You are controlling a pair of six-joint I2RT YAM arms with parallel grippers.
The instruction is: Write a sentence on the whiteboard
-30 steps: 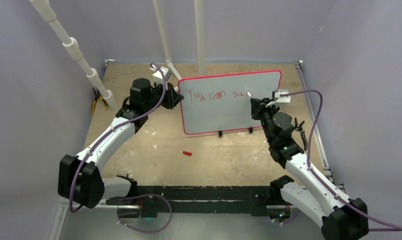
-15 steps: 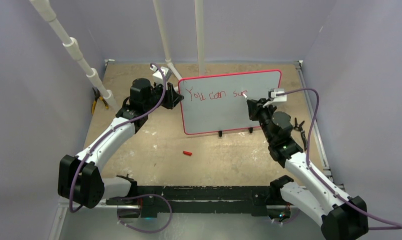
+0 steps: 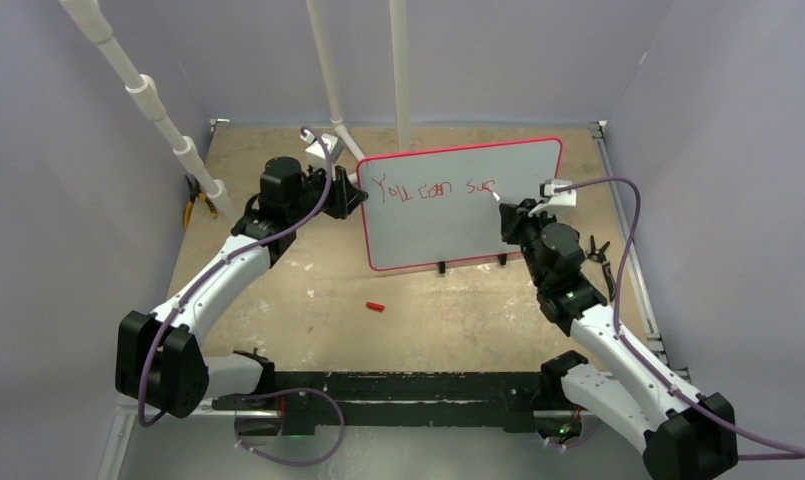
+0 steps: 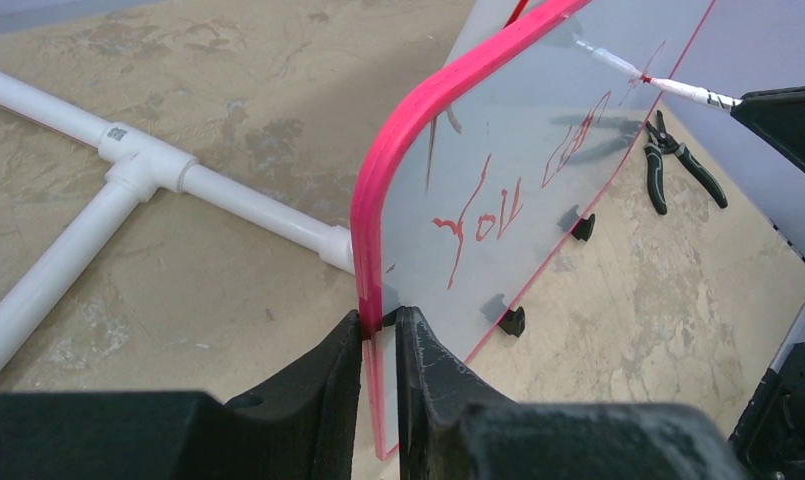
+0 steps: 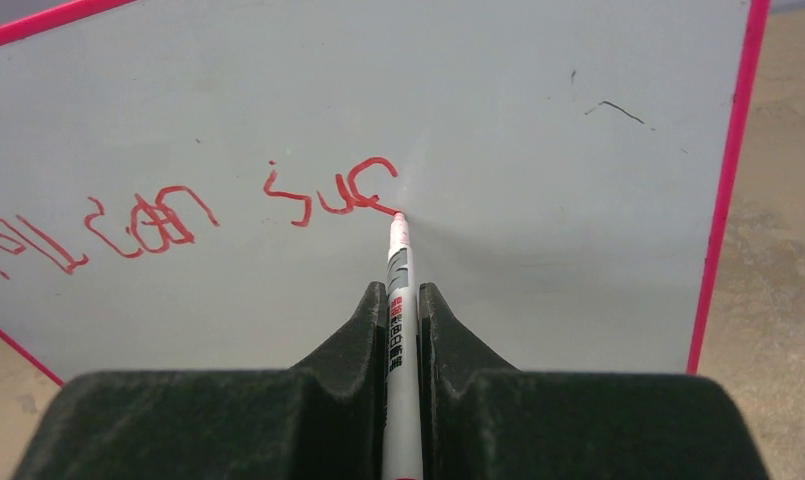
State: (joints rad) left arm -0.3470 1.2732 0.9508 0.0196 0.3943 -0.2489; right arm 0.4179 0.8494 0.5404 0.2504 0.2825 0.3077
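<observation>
sentence [image 3: 433, 188] one letter longer, marker [image 5: 399, 290] touching whiteboard [image 5: 538, 200]

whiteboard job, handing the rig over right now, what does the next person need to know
Left end effector: shut on the whiteboard at its left edge, holding it upright on its feet.
Right end effector: shut on the red marker, tip touching the board at the end of the last stroke.
Done: red lettering reads roughly "you can suc".
Left: finish that word and the rest of the sentence; blank board lies to the right.
The marker's red cap lies on the table in front of the board.
</observation>
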